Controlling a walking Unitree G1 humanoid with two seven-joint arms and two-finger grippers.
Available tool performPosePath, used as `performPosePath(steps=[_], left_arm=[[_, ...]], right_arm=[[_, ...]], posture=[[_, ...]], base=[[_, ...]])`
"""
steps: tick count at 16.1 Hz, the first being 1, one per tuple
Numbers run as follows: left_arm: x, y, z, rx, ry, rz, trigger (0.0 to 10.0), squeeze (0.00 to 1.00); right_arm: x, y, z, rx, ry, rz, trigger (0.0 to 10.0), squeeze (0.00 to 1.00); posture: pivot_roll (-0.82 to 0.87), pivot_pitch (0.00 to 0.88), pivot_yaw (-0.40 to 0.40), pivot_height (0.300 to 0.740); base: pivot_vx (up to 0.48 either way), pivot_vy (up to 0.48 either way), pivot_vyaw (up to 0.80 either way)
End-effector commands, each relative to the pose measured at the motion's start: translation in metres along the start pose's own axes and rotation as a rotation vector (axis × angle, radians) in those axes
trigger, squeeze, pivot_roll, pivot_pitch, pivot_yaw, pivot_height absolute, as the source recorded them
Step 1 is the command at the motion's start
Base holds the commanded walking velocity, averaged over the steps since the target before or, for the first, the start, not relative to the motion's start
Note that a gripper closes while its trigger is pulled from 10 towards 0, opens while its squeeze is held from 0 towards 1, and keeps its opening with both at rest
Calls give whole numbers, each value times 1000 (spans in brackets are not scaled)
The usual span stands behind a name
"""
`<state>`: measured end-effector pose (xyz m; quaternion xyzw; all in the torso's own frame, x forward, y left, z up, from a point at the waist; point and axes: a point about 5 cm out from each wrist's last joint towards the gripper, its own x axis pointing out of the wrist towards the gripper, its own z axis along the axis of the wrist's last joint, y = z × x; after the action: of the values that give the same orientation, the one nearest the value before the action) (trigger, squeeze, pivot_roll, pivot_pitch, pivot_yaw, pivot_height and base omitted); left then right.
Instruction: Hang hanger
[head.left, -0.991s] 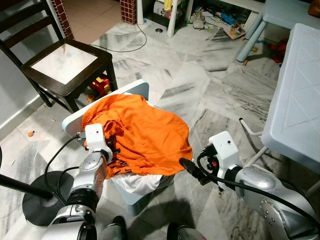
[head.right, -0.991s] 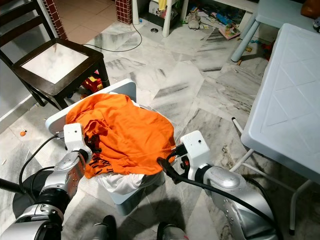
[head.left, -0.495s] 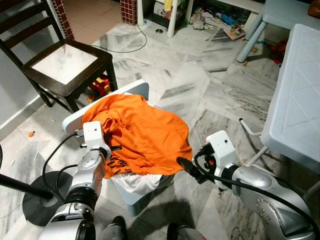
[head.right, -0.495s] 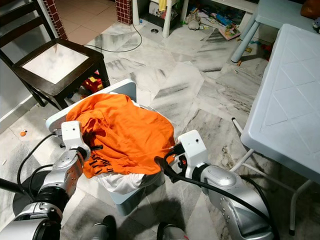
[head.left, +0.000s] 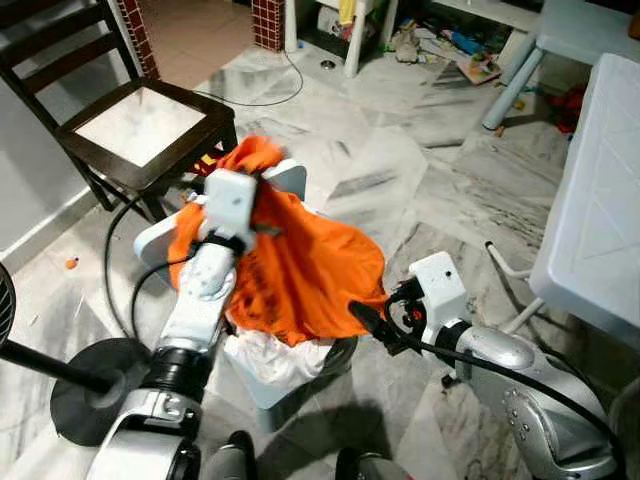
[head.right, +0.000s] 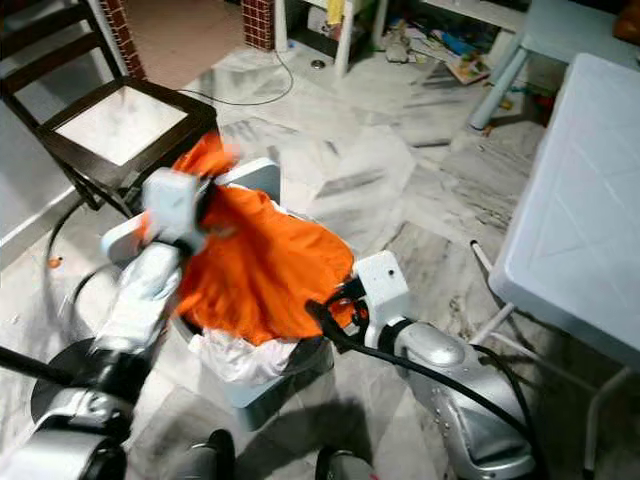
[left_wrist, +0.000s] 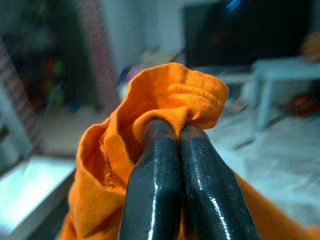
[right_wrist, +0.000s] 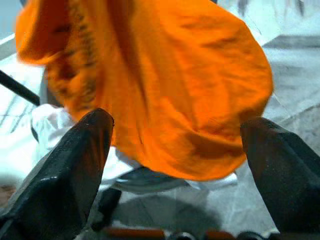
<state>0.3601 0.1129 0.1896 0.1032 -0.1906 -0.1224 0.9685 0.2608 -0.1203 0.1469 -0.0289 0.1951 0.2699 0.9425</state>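
Left hand (left_wrist: 177, 150): fingers pressed together on a fold of the orange shirt (head.left: 300, 270), raised above the white laundry basket (head.left: 265, 385). The cloth hangs from that pinch in a peak and drapes down over the basket's rim and the white garment (head.left: 270, 355) beneath. Judged purpose: lift the shirt clear of the pile so it can be taken to a hanger. No hanger can be made out; the task's thing in play is the shirt itself.

Right hand (right_wrist: 175, 145): fingers spread wide apart, gripping nothing, held just beside the shirt's lower hem at the basket's right edge. Likely poised to catch a second point on the cloth.

View differences:
- The left wrist view settles the grip: the two black fingertips (left_wrist: 155, 165) meet with fabric bunched over them. In the head views the wrist housing covers this, and the arm is motion-blurred.
- The right wrist view shows the hem's underside and the gap between cloth and basket.
- The head views alone give the setting: marble floor (head.left: 400, 180), dark wooden chair (head.left: 140, 120) behind the basket, white desk (head.right: 580, 220) at the right.
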Motion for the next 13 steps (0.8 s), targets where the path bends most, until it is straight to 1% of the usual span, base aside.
performPosePath(steps=[1, 2, 3, 4, 5, 6, 7, 8, 9, 11, 12, 13], left_arm=[[0, -28, 13, 17, -75, -153, 0, 0], [-5, -54, 21, 18, -120, -305, 0, 0], [-11, -69, 21, 22, -122, -415, 0, 0], [-15, -77, 18, 28, -112, -476, 0, 0], [-24, -87, 11, 34, -86, -531, 0, 0], [-32, -89, 1, 56, -29, -530, 0, 0], [-38, -86, -6, 67, 2, -508, 0, 0], [-45, -78, -15, 77, 52, -457, 0, 0], [-53, -71, -23, 70, 97, -423, 0, 0], [-67, -53, -36, 101, 166, -392, 0, 0], [-71, -44, -41, 122, 194, -377, 157, 0], [-71, -44, -41, 122, 194, -377, 157, 0]], right_arm=[[0, 1, -3, -6, 5, -16, 10000, 0], [0, 1, -3, -5, 0, -17, 10000, 0], [1, 0, -3, -5, -3, -22, 10000, 0], [1, 0, -3, -5, -5, -24, 10000, 0], [2, -1, -2, -4, -10, -27, 10000, 0], [3, -1, -2, -4, -13, -28, 10000, 0], [4, 0, -2, -3, -15, -29, 10000, 0], [3, -1, -2, -3, -16, -30, 10000, 0], [4, -1, -2, -3, -17, -31, 10000, 0], [6, 0, -2, -3, -21, -27, 10000, 0], [8, 1, -1, -3, -25, -20, 10000, 0], [8, 1, -1, -3, -25, -20, 10000, 0]], posture=[[-123, 215, -46, 740], [-119, 213, -44, 740], [-117, 213, -41, 740], [-115, 212, -38, 740], [-114, 210, -35, 740], [-113, 207, -33, 740], [-110, 205, -31, 740], [-110, 205, -31, 740], [-99, 203, -33, 740], [-87, 200, -38, 740], [-82, 198, -39, 740], [-82, 198, -39, 740]], base=[[0, 0, 0], [0, 0, 0], [0, 0, 0], [0, 0, 0], [0, 0, 0], [0, 0, 0], [0, 0, 0], [0, 0, 0], [0, 0, 0], [0, 0, 0], [0, 0, 0], [0, 0, 0]])
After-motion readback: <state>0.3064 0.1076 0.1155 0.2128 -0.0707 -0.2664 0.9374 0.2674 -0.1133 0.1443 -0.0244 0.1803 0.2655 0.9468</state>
